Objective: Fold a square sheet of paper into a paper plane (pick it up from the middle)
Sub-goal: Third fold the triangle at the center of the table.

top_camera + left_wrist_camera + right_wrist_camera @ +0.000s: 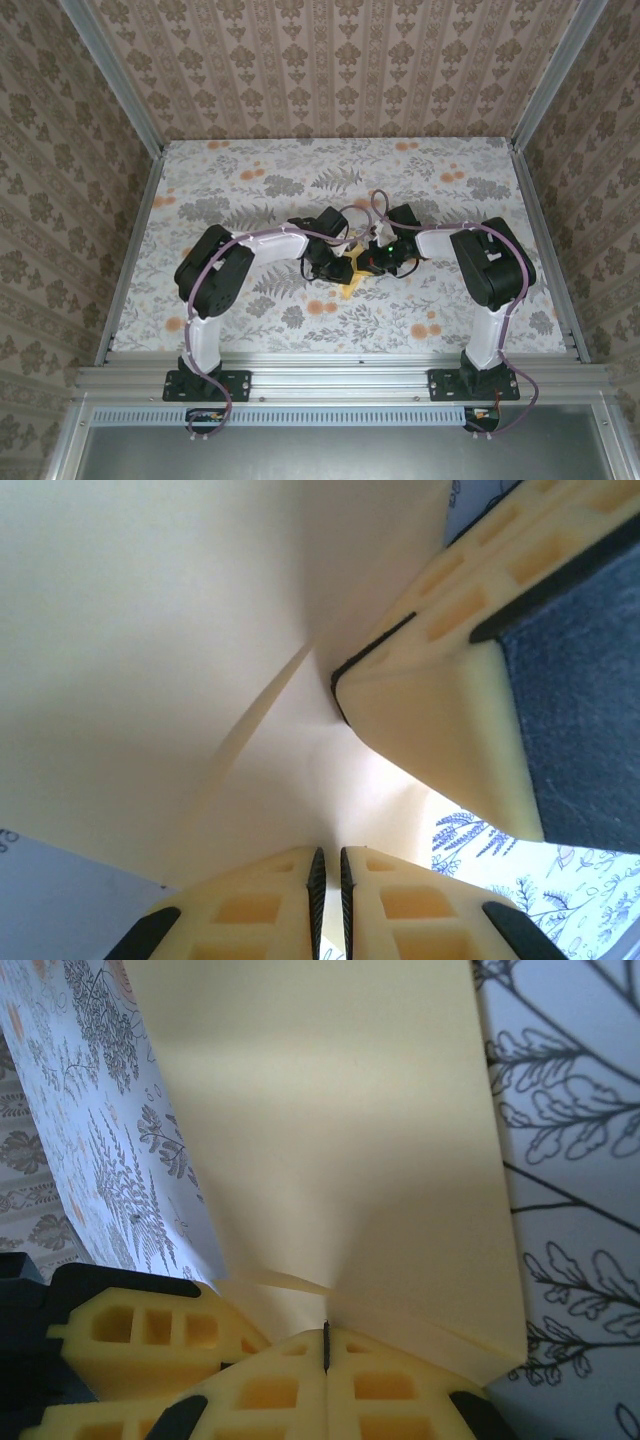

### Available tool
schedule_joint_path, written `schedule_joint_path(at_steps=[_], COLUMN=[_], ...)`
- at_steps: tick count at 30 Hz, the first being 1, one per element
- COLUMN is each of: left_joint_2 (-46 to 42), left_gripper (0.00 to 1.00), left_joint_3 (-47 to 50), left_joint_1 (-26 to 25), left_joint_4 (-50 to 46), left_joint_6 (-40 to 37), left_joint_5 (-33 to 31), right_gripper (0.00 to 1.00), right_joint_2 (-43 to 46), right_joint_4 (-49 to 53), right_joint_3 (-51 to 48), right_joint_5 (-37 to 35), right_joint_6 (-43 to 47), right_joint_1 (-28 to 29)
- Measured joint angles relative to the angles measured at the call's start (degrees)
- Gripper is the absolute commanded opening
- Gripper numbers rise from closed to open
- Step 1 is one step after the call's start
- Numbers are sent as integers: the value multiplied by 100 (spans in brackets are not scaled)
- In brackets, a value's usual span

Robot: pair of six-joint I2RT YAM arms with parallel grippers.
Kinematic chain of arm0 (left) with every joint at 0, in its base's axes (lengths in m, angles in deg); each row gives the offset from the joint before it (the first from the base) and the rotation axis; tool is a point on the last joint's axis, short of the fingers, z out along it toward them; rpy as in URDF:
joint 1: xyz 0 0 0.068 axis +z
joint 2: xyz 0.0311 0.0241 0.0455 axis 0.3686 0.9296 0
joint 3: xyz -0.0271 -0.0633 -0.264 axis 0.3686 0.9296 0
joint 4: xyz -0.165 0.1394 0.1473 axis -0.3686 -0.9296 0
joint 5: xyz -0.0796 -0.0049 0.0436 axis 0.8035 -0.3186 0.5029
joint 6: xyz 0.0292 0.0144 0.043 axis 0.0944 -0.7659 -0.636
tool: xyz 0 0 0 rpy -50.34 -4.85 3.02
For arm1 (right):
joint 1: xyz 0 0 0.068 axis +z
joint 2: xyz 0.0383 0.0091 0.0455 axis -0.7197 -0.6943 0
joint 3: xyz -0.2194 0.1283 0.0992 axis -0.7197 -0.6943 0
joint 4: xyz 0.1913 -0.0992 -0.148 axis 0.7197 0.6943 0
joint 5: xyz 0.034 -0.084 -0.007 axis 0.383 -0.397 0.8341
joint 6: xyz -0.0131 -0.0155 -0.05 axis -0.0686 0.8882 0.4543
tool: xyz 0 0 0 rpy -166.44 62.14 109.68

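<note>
We judge the folding begun but far from finished. The sheet of paper (330, 1140) is gripped from the right side only, and we see no pointed dart with a centre crease yet. The nose folds and wing folds look to be left to do, though much of the sheet is hidden by the arms from above.

The left pincer (330, 865) is not yet closed on the paper, its two pads almost meeting with the sheet running in between them. The right pincer (326, 1345) is clamped tight on it, just beside the left one, but only the right one grasps the sheet.

The paper sits about midway between the left and right edges of the surface (250, 170), a little nearer the near edge than the far one. We cannot tell whether its lower tip touches the surface.

It is plain pale yellow, smooth and unprinted. One sharp ridge or flap runs toward the pinched spot, and the paper fans out broad and flat away from it.
</note>
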Motion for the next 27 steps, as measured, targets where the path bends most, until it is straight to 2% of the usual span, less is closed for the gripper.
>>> schedule_joint_path(at_steps=[5,12,17,24,27], left_joint_2=[0,11,22,33,37], left_gripper=[16,14,14,14,14], left_joint_3=[0,0,0,0,0], left_joint_1=[0,0,11,28,46], left_joint_4=[-2,0,2,4,4], left_joint_6=[-72,-162,-181,-201,-203], left_joint_5=[-20,-37,-11,13,44], right_gripper=[4,26,24,12,11], right_joint_2=[2,177,520,1040,1091], right_joint_4=[-4,-138,-310,-610,-752], right_joint_3=[-2,-140,-520,-957,-1093], right_joint_5=[4,-24,-201,-286,-332], right_joint_6=[-2,-155,-420,-942,-1137], right_joint_1=[0,4,11,68,162])
